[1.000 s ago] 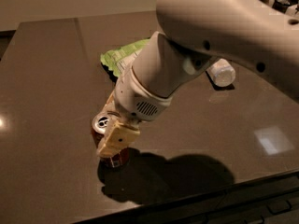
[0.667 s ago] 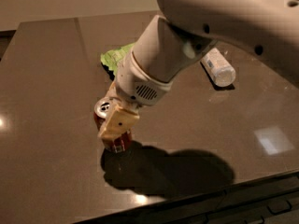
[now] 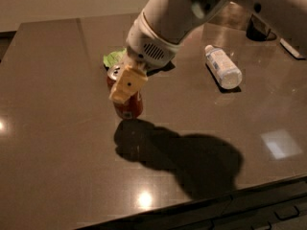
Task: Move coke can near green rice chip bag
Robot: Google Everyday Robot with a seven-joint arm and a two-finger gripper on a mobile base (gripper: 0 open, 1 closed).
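Note:
The coke can (image 3: 127, 104) is red-brown with a silver top and hangs tilted just above the dark table (image 3: 57, 143), left of centre. My gripper (image 3: 123, 87) is shut on it; a tan finger (image 3: 128, 83) lies across its front. The green rice chip bag (image 3: 113, 58) lies right behind the can. Only its left corner shows, and the rest is hidden by my white arm (image 3: 163, 23). The can's top is close to the bag's near edge.
A clear plastic bottle (image 3: 223, 67) lies on its side at the right of the table. A dark object (image 3: 261, 28) stands at the far right. The table's front edge (image 3: 201, 207) runs along the bottom. My arm's shadow (image 3: 187, 157) falls in front.
My gripper has carried the coke can away from the front of the table toward the green bag, and the can is now close to the bag's edge. The bottle has stayed put.

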